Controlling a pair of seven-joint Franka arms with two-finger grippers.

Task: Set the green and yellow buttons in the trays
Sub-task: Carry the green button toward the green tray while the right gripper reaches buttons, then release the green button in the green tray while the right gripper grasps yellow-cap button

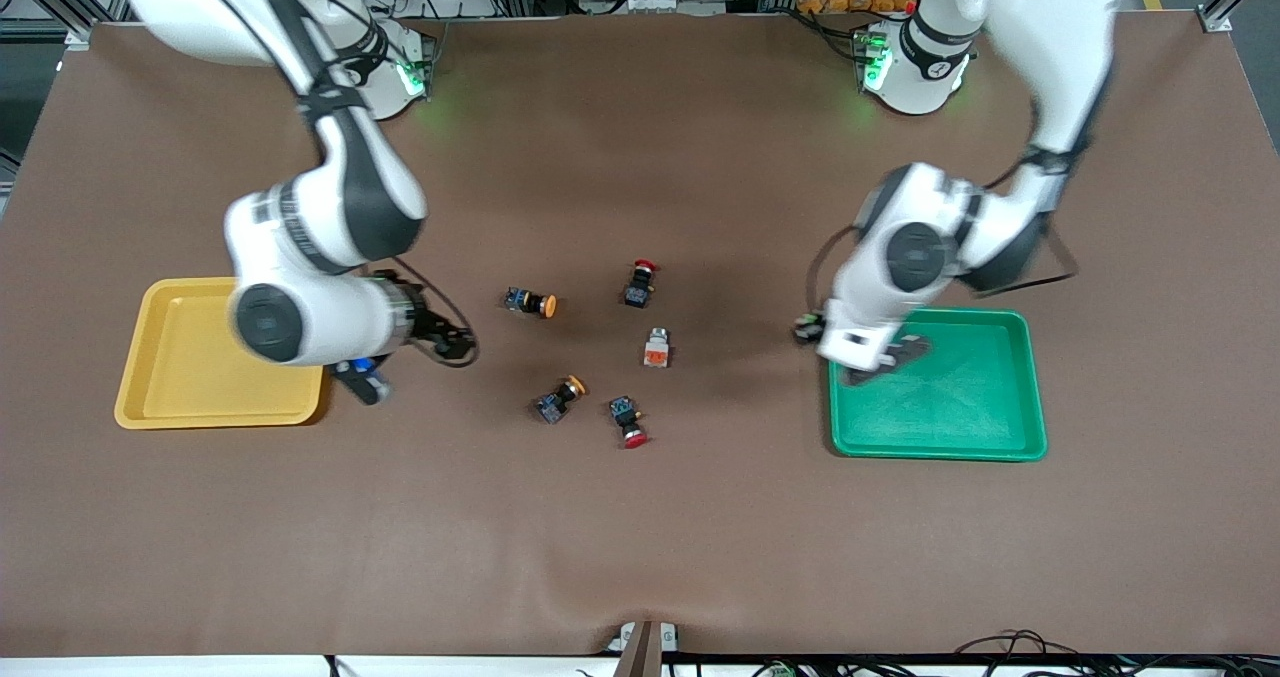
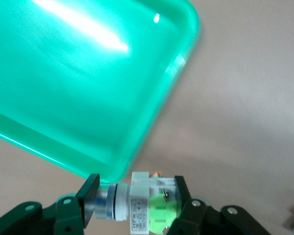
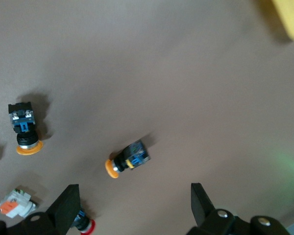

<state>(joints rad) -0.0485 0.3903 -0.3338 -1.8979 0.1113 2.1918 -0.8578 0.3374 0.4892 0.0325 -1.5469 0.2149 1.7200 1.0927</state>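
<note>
At the right arm's end of the surface I see the yellow tray, with nothing in it where I can see its floor. My right hand hangs just beside that tray, toward the middle of the surface, fingers spread wide and holding nothing. The right wrist view looks down between those fingers at bare brown cloth and several switches.

Next comes the loose cluster in the middle. One yellow-capped button lies on its side; a second yellow-capped button lies nearer the front camera. Just beside that one is a red-capped switch, and another red-capped switch lies farther from the camera. Between the two red ones, a little toward the left arm's end, sits the white button with the orange face. All five are apart from each other and outside both trays.

My left hand is over the corner of the green tray that points toward the cluster and the arm bases. It is pinching the white button with the green face, one finger on each end, the button held sideways above the tray's rim. The green tray's floor shows nothing lying in it.
</note>
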